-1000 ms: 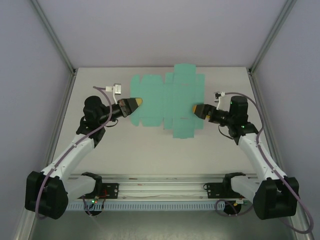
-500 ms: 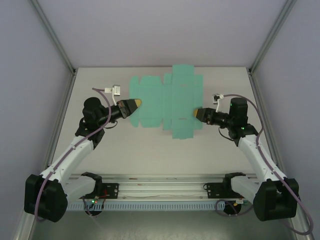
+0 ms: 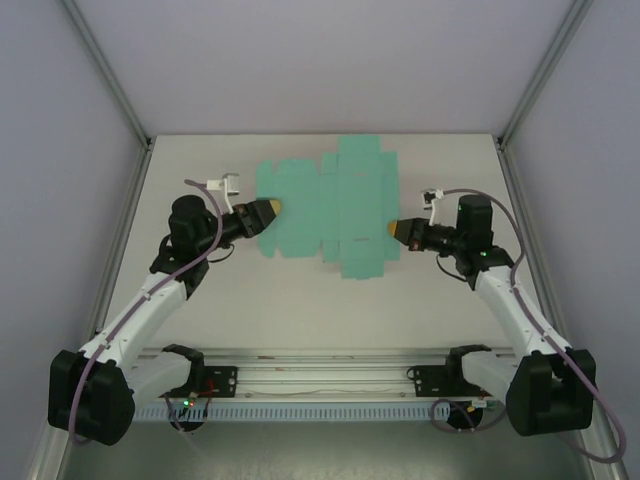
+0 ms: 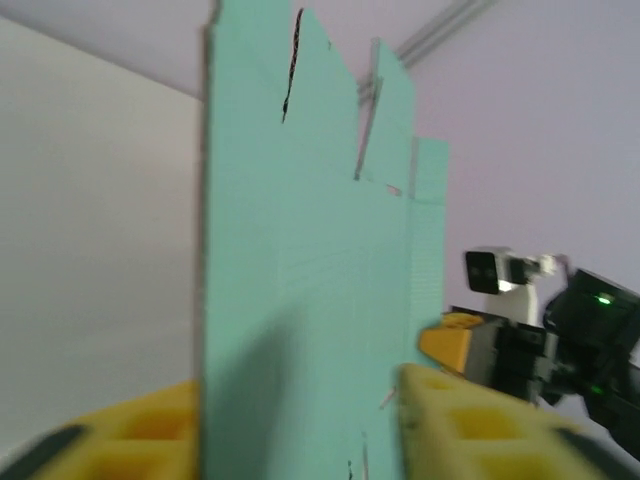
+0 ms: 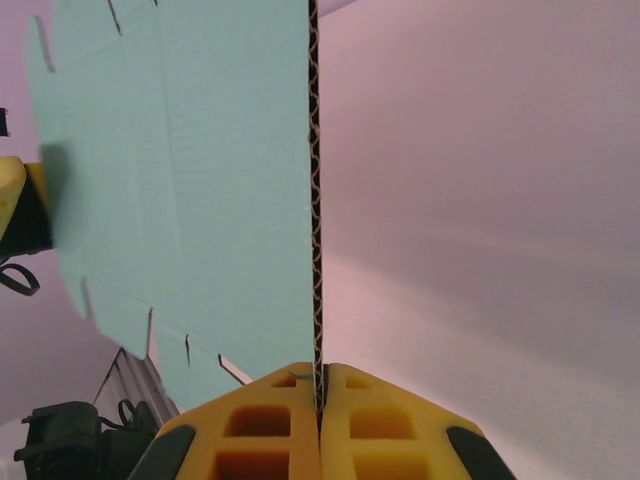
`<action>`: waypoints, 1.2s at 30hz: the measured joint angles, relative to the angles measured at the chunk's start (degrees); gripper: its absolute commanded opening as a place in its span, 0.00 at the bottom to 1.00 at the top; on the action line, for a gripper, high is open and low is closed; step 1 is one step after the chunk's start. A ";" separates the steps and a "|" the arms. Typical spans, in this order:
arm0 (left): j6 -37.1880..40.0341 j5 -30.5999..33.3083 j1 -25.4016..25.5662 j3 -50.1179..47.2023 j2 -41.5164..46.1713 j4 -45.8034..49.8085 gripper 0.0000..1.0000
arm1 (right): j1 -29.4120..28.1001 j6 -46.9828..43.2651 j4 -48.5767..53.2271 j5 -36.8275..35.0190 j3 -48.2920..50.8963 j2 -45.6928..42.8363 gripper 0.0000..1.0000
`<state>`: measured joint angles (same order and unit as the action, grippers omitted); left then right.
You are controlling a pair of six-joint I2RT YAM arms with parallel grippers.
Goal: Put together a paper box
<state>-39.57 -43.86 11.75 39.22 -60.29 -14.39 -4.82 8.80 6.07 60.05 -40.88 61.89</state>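
The right gripper (image 5: pixel 318 378) is clenched on the edge of the flat box (image 3: pixel 330 205). The left gripper (image 3: pixel 272 209) stands released astride the opposite edge. No flap is folded yet, so the left likely needs a fresh grip first.

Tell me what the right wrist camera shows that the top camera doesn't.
Right wrist adds: the paper box edge-on, its fluted core clamped in the shut right gripper. Top adds: the sheet's full die-cut outline, spread over the table. Shared: the teal card, the right gripper on its right edge, the left gripper at its left.
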 measured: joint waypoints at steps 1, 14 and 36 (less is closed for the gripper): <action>0.31 1.53 0.00 -0.46 0.22 1.27 1.00 | -0.04 -0.35 0.07 -0.02 0.00 0.42 0.00; 3.72 21.81 0.00 -9.40 7.58 18.91 1.00 | -5.18 -12.13 6.49 -8.09 0.07 8.96 0.00; 3.61 19.76 0.00 -4.92 2.71 20.85 1.00 | -33.90 -59.43 -0.15 -62.25 -9.22 18.32 0.00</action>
<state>-35.97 -24.10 11.75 34.30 -57.58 6.46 -38.72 -50.63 5.91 -2.20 -50.11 80.20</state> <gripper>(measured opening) 0.997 0.050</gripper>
